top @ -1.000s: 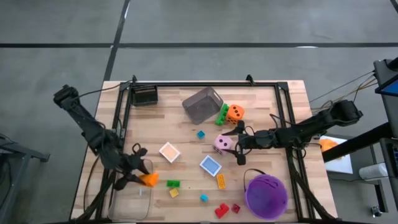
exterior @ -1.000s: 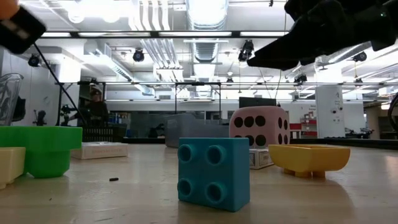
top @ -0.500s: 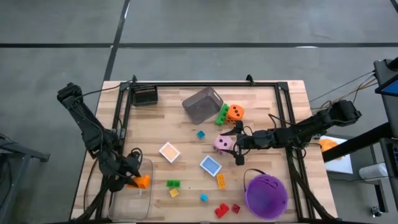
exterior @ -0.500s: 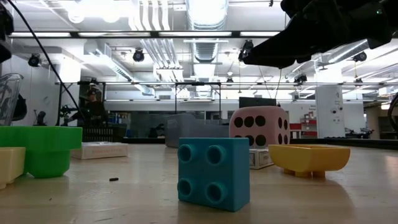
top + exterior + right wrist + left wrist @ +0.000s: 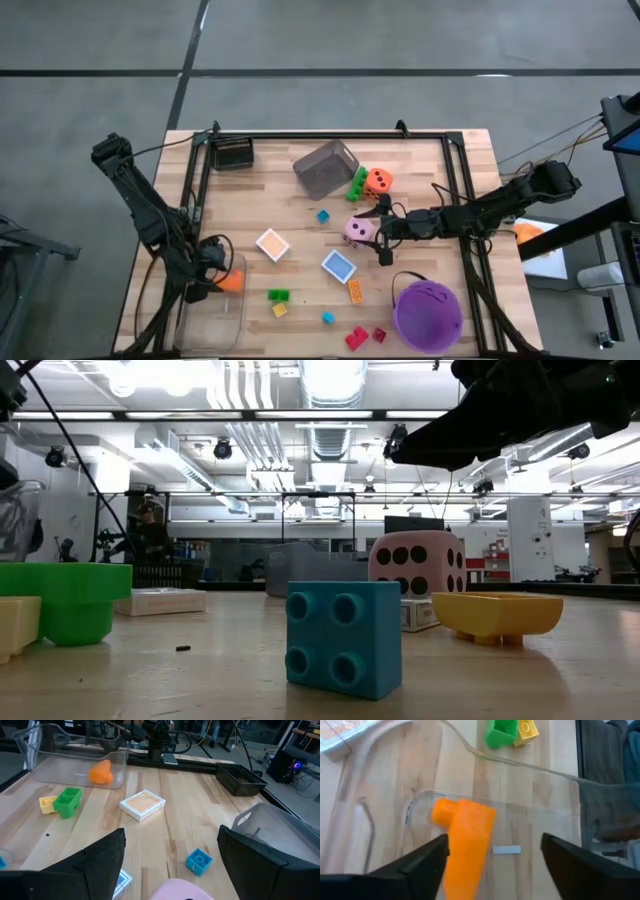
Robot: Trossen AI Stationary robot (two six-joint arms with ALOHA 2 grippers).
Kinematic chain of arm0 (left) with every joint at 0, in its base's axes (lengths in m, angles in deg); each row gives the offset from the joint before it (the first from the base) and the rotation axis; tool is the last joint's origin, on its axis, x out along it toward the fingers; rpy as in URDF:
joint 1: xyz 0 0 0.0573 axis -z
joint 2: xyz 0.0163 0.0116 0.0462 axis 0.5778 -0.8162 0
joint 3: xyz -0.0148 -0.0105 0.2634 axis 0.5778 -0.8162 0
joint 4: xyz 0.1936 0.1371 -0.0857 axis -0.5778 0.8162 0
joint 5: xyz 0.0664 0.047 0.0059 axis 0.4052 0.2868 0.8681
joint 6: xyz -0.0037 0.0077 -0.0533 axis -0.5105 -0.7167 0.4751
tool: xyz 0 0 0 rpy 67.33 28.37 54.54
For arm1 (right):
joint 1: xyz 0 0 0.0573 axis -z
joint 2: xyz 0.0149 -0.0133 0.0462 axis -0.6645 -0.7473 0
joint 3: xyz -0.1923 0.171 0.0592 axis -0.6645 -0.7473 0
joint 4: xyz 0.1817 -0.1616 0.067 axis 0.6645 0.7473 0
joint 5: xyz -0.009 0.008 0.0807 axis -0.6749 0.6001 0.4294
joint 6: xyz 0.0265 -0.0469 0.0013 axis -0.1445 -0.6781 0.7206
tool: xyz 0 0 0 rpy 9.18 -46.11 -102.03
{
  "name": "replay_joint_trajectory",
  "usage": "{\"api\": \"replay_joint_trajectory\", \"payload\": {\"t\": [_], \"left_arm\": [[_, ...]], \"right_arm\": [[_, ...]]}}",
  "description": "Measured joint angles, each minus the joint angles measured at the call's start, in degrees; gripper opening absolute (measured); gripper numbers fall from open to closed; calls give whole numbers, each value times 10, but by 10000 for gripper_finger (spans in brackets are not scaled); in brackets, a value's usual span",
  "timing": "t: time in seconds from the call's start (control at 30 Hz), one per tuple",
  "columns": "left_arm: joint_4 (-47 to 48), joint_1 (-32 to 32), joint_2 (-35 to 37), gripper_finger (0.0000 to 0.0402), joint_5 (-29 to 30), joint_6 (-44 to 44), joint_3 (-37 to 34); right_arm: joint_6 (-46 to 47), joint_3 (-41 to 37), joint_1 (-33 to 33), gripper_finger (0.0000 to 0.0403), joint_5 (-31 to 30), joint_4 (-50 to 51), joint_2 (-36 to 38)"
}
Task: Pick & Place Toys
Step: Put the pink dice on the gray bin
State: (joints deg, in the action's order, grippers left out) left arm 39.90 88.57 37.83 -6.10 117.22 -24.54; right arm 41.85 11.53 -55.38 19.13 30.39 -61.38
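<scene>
Hanging over the clear tray (image 5: 212,312), the left gripper (image 5: 492,857) stands wide, orange toy (image 5: 464,840) seemingly released, while the right gripper (image 5: 170,850), also wide, straddles the pink die (image 5: 359,231) to grasp it.

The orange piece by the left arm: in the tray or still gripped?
In the tray. The orange piece lies inside the clear tray, and the left gripper's fingers stand open, apart from it.

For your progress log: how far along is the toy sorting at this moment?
Done: one orange toy lies in the clear tray, the left gripper open above it. In hand: nothing; the right gripper hangs open over the pink die. Left: the orange die, tiles and small bricks lie on the table.
</scene>
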Motion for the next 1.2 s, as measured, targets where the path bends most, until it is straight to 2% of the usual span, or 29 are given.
{"api": "replay_joint_trajectory", "payload": {"t": [0.13,0.27,0.4,0.57,0.77,0.87,0.97,1.2], "left_arm": [[-2,0,-7,365,0,6,1],[-24,0,-7,371,3,5,3],[-52,0,-8,373,36,-34,16],[-98,0,-8,373,130,-141,44],[-183,0,-8,374,293,-291,56],[-222,-2,-8,374,378,-361,55],[-240,-6,-8,374,439,-401,55],[-243,-30,-31,374,470,-417,54]], "right_arm": [[5,0,0,311,0,0,0],[5,0,-1,311,0,0,0],[3,1,0,311,0,-9,0],[-18,2,0,311,0,-50,0],[-41,28,0,311,0,-46,-3],[-55,62,3,311,1,6,-9],[-56,119,13,311,1,110,-22],[-22,266,26,311,1,413,-102]]}}
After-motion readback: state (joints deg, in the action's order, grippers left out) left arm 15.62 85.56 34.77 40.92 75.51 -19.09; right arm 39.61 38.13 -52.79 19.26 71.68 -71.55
